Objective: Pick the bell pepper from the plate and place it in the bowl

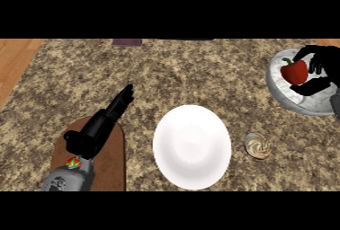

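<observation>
The speckled desk (199, 76) carries a white plate (192, 147), bare. Over the grey bowl (282, 92), the right hand (321, 67) curls round the red bell pepper (294, 72), seemingly above its interior. The left hand (109, 117) rests, fingers straight.

Counter top from above. The white plate (192, 146) sat near the counter's (199, 76) front edge at mid-width, with bare speckled surface behind it back to the far edge. A small swirled pastry (258, 146) lay just beside the plate's right rim, narrowing the lane toward the bowl (292, 99) at the right edge. Above the bowl, the right hand (319, 67), curled round the bell pepper (295, 71), occupied the opening. The left hand (106, 119), fingers straight, stretched over the brown board (113, 166) at the front left, blocking that side.
</observation>
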Tool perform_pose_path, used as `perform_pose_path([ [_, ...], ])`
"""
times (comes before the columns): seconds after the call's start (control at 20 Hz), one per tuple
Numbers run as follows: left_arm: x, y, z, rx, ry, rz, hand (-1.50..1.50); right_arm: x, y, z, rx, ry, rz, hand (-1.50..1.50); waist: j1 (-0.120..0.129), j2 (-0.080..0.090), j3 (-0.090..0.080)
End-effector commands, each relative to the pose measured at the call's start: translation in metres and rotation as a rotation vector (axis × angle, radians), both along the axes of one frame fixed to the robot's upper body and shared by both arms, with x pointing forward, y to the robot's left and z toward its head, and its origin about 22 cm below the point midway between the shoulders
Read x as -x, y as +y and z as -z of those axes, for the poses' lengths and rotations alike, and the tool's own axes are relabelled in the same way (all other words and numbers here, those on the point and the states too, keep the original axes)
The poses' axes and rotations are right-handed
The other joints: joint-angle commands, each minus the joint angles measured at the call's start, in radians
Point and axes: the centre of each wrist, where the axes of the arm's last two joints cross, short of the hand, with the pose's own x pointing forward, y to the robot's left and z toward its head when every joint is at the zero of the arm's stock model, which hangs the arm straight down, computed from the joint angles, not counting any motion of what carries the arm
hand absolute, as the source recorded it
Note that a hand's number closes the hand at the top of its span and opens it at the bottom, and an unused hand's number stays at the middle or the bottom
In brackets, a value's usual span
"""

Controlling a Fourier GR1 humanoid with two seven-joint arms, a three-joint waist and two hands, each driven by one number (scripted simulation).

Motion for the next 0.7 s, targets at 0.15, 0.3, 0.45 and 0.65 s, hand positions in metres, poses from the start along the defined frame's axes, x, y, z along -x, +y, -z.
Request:
perform_pose_path([
  [0.15, 0.004, -0.003, -0.001, -0.004, 0.009, -0.001, 0.00, -0.009, -0.018, 0.011, -0.172, 0.014, -0.128, -1.50, -0.001, -0.002, 0.001],
  [0.3, -0.001, 0.001, -0.001, -0.006, -0.015, -0.004, 0.00, -0.005, -0.041, -0.003, -0.194, -0.096, -0.098, -1.50, 0.000, 0.002, 0.002],
  [0.45, 0.000, -0.010, -0.007, 0.010, -0.007, 0.007, 0.00, -0.010, -0.036, -0.002, -0.306, -0.156, -0.029, -1.50, 0.003, 0.003, 0.002],
  [0.65, 0.007, -0.010, -0.003, -0.006, -0.023, -0.003, 0.00, -0.005, -0.064, -0.031, -0.449, -0.266, 0.076, -1.50, 0.000, 0.000, 0.002],
])
